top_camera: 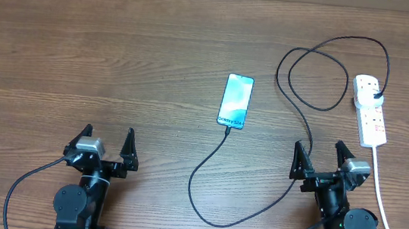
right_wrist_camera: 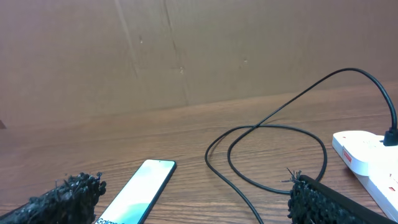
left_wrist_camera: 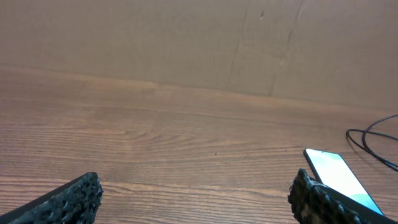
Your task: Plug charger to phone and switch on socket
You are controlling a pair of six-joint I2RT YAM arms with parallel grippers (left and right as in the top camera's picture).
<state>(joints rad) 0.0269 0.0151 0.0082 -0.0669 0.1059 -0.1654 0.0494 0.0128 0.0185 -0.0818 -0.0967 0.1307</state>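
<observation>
- Overhead: left pincer (top_camera: 108, 131), 7 o'clock, wide open, empty.
- Phone (top_camera: 235, 101) near centre, charger (top_camera: 190, 182) meeting its near end; a nudge might unseat it.
- Right pincer (top_camera: 319, 146), 5 o'clock, gaping, empty, may snag the charger reaching for socket (top_camera: 370, 109) at 3 o'clock.

Table: wood-grain brown table (top_camera: 81, 56) is filling the overhead view.
Wall: plain brown panel (left_wrist_camera: 155, 37) is rising behind the table's far edge, showing a vertical crease.
Light: even light is falling across the table.

Socket (right_wrist_camera: 367, 152) partly beyond right edge
</observation>
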